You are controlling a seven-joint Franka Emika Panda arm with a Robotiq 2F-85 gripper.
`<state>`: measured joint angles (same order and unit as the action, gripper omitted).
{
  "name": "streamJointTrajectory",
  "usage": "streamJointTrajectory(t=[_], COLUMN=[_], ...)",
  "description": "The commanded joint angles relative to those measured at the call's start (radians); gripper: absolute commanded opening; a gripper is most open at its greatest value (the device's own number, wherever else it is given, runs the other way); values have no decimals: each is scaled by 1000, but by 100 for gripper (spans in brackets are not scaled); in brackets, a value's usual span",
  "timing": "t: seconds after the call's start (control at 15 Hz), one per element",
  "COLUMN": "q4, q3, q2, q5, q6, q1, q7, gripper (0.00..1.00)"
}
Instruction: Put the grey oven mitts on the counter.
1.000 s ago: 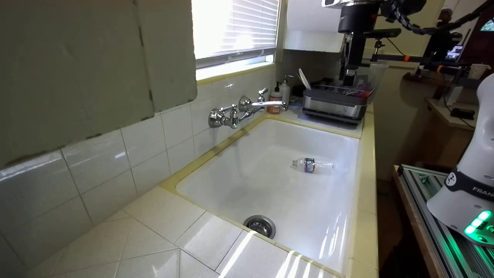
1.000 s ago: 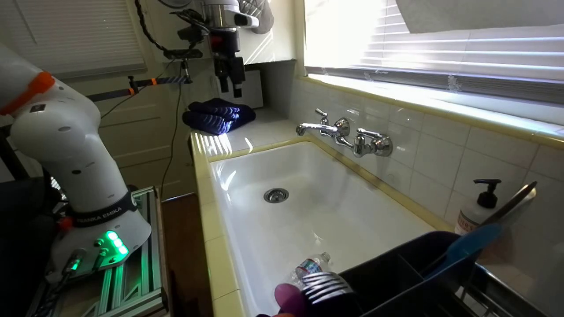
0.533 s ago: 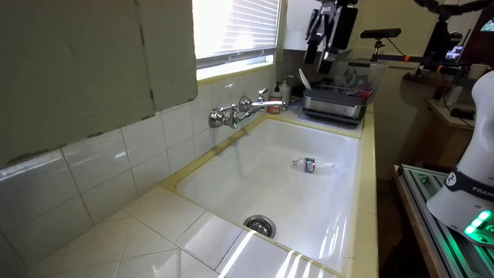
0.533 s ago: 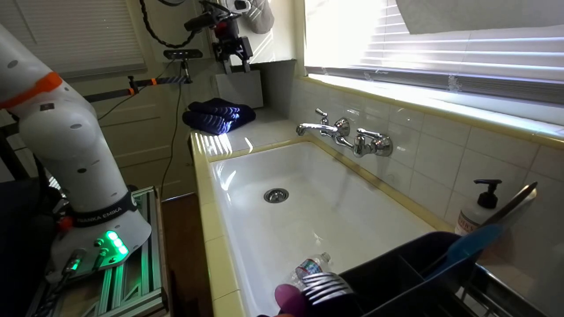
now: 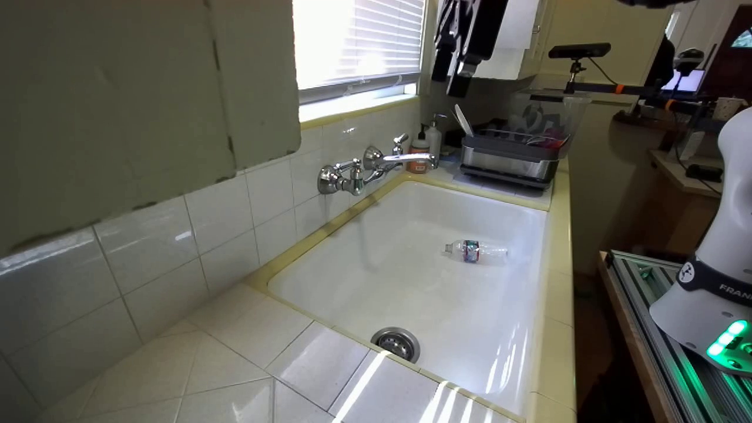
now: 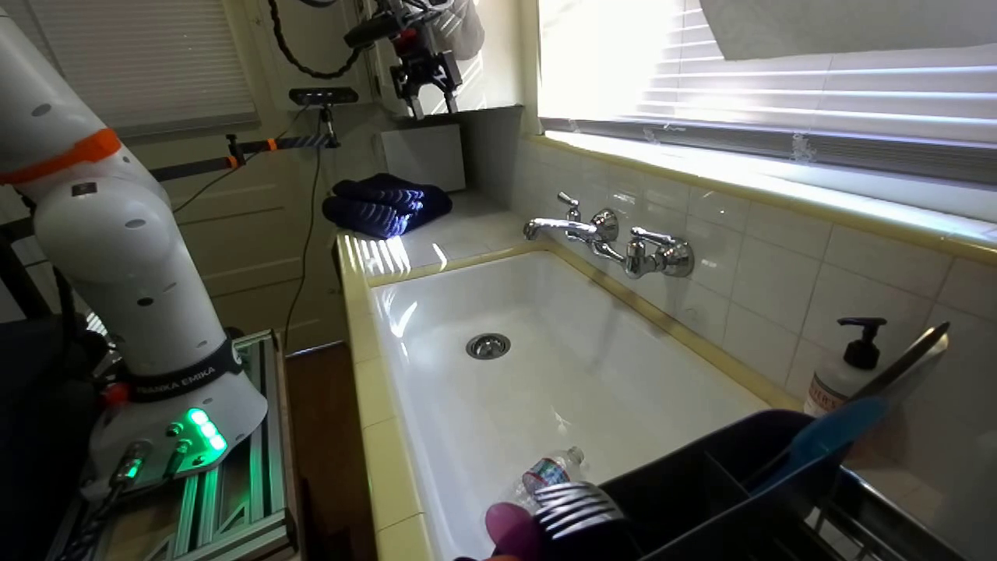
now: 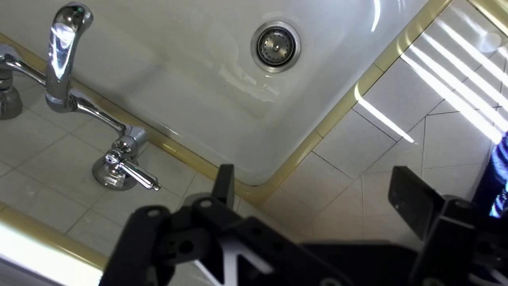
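Observation:
The grey oven mitts (image 6: 468, 33) hang high at the cabinet front in an exterior view, cut by the top edge and partly covered by the wrist. They do not show in the wrist view. My gripper (image 6: 435, 107) is open and empty, fingers pointing down, just below and left of the mitts in that picture; I cannot tell the gap in depth. The open gripper also shows in an exterior view (image 5: 449, 86) and in the wrist view (image 7: 311, 174). The cream-tiled counter (image 6: 477, 224) lies below it, beyond the sink; it also shows in the wrist view (image 7: 345, 147).
The white sink (image 5: 376, 282) holds a clear plastic bottle (image 5: 471, 251). A chrome faucet (image 6: 572, 227) juts from the tiled wall. A dark blue folded cloth (image 6: 385, 204) lies on the counter. A dish rack (image 5: 511, 158) and soap bottles (image 5: 418, 154) stand at the opposite end. A cabinet (image 6: 498, 78) hangs above.
The arm has risen and moved towards the mitts, and the gripper has turned about its axis, so its spread fingers show. The mitts, cloth and bottle have not moved.

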<state>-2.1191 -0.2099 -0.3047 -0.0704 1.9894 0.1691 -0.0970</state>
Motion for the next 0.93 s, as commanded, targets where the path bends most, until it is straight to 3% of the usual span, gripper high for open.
streamJointTrajectory(t=[0.0,0.47,0.87], q4=[3,72,161], q3=[8,43,70], q2=[2,25,102], q5=[-3,164,335], q6=[-3,280,373], q1=[10,51,105], q7=[3,-69,-252], gripper=[100,100,100])
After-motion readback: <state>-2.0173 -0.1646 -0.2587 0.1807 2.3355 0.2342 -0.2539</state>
